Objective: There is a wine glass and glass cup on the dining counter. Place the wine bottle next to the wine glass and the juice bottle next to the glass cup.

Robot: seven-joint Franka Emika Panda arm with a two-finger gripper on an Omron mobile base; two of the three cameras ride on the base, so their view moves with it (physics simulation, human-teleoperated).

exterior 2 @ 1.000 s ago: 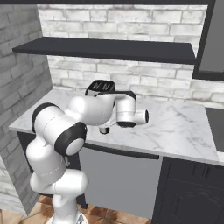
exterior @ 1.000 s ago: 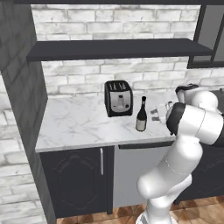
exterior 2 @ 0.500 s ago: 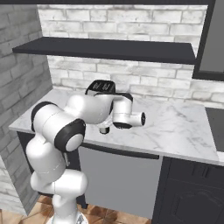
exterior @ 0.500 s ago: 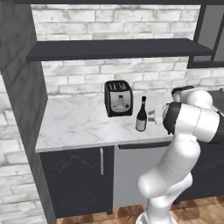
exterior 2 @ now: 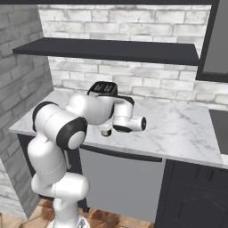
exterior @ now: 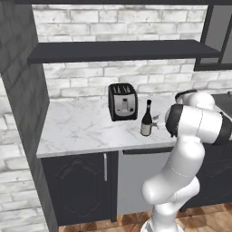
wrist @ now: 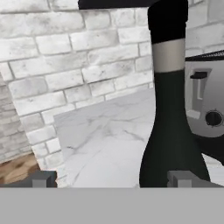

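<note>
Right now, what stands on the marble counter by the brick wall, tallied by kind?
Bottles: 1, the dark wine bottle.
Toasters: 1, the black toaster beside it.
Total: 2 things on the counter.

One wine bottle [exterior: 146, 120] stands on the table [exterior: 81, 129], along with one toaster [exterior: 122, 102] (black and silver, two slots), under one dark wall shelf [exterior: 122, 49]. One robot arm [exterior: 190, 136] is present.
</note>
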